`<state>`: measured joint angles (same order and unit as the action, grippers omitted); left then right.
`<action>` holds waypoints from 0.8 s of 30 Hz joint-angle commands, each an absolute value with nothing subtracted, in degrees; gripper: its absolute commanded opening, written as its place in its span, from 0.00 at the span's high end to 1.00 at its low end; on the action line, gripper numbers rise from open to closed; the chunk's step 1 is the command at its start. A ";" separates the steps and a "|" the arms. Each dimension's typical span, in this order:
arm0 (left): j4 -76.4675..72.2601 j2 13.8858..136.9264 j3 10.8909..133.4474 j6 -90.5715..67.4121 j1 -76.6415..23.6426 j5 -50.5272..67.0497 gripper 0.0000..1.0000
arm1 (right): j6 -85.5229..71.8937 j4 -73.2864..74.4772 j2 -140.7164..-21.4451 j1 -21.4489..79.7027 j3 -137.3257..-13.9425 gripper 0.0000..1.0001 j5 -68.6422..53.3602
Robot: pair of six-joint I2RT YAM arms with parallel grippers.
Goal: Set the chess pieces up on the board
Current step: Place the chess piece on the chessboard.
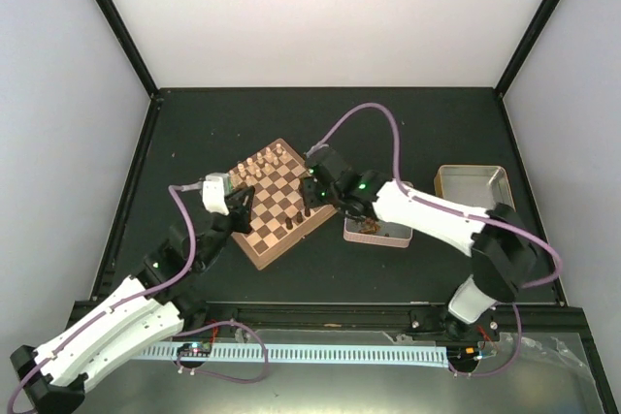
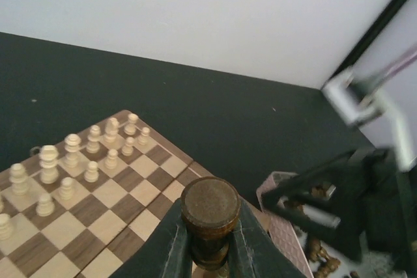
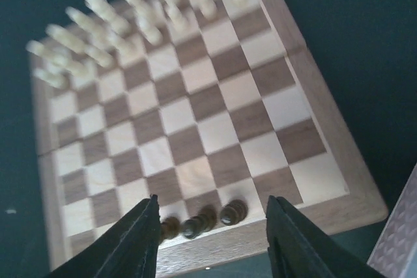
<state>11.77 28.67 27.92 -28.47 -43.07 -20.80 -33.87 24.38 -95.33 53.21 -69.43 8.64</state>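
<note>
Left wrist view: my left gripper [image 2: 210, 242] is clamped on a small dark brown wooden chess piece [image 2: 210, 208], held over the square checkered wooden board [image 2: 140, 190]. My right gripper [image 3: 212, 200] hangs spread above three dark brown pieces [image 3: 201, 219] standing on the board's edge row. I judge a careless descent could topple them, or my arms could collide. Beneath lies a matte black table [image 2: 195, 109], enclosed by white walls [image 2: 195, 11].
</note>
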 commanded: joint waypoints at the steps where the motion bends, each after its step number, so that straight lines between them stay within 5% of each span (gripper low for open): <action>1: 7.89 31.50 29.10 -25.06 -42.63 -12.57 0.93 | -34.58 25.77 -86.89 50.87 -71.26 0.51 4.32; 12: -1.69 48.42 36.52 -13.61 -42.63 14.75 0.95 | -24.10 32.05 -73.31 44.46 -70.52 0.37 -24.77; 24: -5.59 59.44 42.89 -3.58 -42.63 28.35 0.96 | -23.29 37.74 -68.11 44.46 -68.38 0.46 -22.39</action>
<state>-3.51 57.91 39.35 -9.13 -42.83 21.87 -23.99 34.85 -68.31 44.38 -69.30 -22.63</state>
